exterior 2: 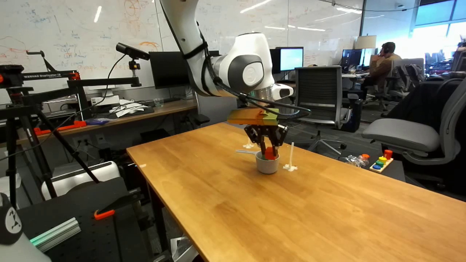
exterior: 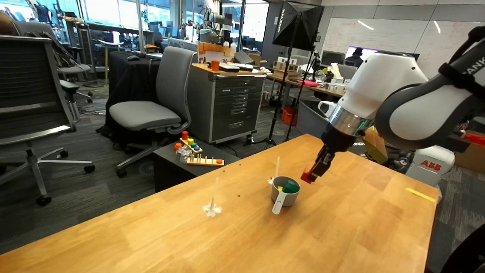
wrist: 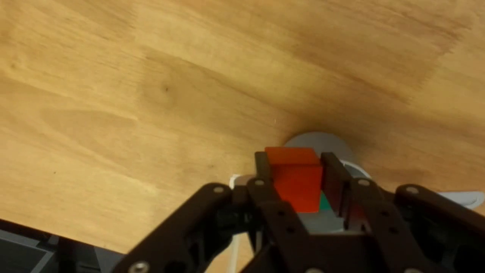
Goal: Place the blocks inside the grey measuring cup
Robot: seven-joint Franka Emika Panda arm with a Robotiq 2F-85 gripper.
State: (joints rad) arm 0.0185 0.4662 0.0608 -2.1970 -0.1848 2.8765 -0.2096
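In the wrist view the desk (wrist: 113,113) is warmly lit but softly blurred, with a diffuse shadow (wrist: 382,151) beyond and to the right of the dark fingers (wrist: 333,176). In both exterior views bright light comes from windows (exterior: 102,13) far behind the fingers, burnt out nearly to white, and pale streaks of glare (exterior 2: 256,6) mark the whiteboard (exterior 2: 218,23) higher than they are.

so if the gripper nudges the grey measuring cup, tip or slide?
The grey measuring cup will probably slide: it's squat and stands upright. A push on its jutting handle might swivel it. The green block inside could shift.
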